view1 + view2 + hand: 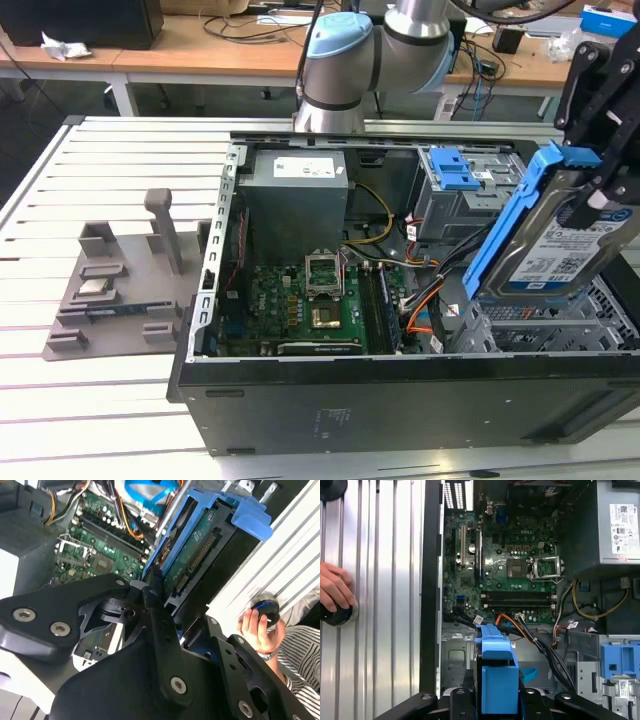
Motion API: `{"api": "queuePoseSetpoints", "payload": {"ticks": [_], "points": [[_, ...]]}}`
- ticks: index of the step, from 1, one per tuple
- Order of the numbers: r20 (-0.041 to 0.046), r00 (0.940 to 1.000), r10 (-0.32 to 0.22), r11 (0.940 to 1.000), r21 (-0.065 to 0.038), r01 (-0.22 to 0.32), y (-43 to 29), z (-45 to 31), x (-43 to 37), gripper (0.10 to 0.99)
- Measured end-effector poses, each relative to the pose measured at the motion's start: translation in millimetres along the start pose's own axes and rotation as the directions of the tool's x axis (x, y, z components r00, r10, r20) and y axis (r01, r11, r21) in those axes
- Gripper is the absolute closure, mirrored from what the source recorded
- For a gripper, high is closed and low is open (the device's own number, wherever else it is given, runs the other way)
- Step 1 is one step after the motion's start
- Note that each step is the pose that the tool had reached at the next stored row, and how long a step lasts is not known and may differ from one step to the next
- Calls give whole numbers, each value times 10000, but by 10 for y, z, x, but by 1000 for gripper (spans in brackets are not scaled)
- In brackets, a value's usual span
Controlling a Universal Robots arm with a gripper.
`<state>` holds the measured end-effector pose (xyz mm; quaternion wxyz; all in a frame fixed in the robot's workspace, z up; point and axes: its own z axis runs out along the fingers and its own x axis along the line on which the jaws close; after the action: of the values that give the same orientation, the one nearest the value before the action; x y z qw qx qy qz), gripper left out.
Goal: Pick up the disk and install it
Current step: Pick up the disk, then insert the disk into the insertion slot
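Holding the disk (560, 250) tilted, gripper (598, 190) above the case (400, 400)

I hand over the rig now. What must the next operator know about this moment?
The hand is shut on the disk and holds it tilted above the open computer case, at the exterior view's right.
Done: the disk is picked up.
Left: the disk is not yet installed in the case.
Note: a person's fingers rest on a black knob on the table beside the case.
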<state>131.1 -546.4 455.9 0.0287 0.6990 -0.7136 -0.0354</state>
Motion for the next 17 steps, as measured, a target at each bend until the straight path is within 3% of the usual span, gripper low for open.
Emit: {"api": "queuePoseSetpoints", "payload": {"ticks": [3, 15, 17], "points": [[-19, 10000, 2, 10000, -18, -2, -82, 4, -9, 722], [-30, 10000, 3, 10000, -18, -3, -89, 4, -9, 722], [-71, 10000, 7, 10000, -18, -7, -111, 6, -9, 722]]}}
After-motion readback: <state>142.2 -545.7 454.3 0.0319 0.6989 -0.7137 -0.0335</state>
